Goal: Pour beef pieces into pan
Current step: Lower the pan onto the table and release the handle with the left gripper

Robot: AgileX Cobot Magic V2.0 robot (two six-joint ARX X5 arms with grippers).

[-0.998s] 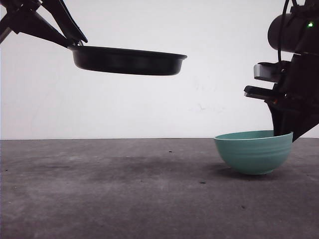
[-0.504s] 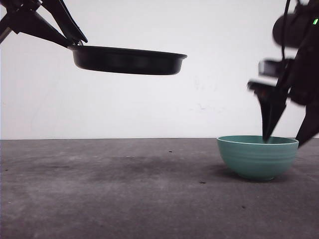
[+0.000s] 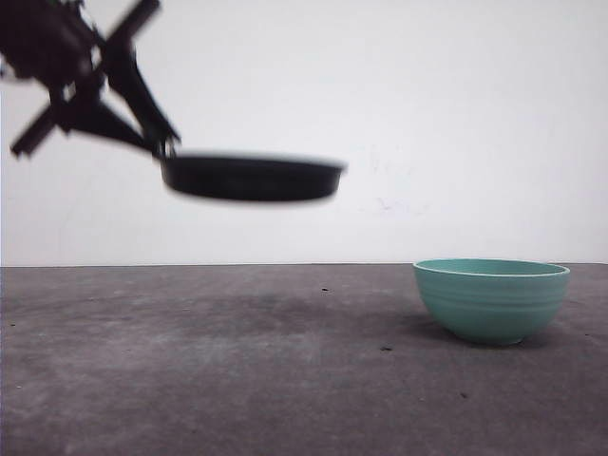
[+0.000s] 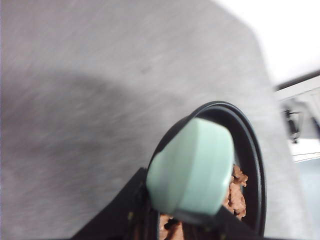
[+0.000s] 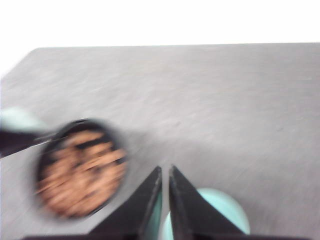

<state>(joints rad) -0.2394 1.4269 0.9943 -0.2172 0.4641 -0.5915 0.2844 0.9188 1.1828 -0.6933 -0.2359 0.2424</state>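
Observation:
The black pan [image 3: 252,178] hangs in the air at the upper left, level and blurred. My left gripper [image 3: 157,142] is shut on its mint-green handle [image 4: 192,170]. Orange-brown beef pieces [image 4: 239,192] lie inside the pan's rim [image 4: 250,145]. From above, the right wrist view shows the pan [image 5: 82,122] covered with beef pieces [image 5: 80,175]. My right gripper [image 5: 165,172] is high over the table. Its fingers stand almost together with nothing between them.
A teal ribbed bowl [image 3: 491,299] stands upright on the dark grey table [image 3: 237,380] at the right, directly below my right gripper's fingers in the right wrist view, where the bowl [image 5: 230,210] shows behind them. A white wall backs the table.
The left arm has lowered the pan and shifted it slightly right. The right arm has risen from the bowl, out of the front view. The bowl stays put.

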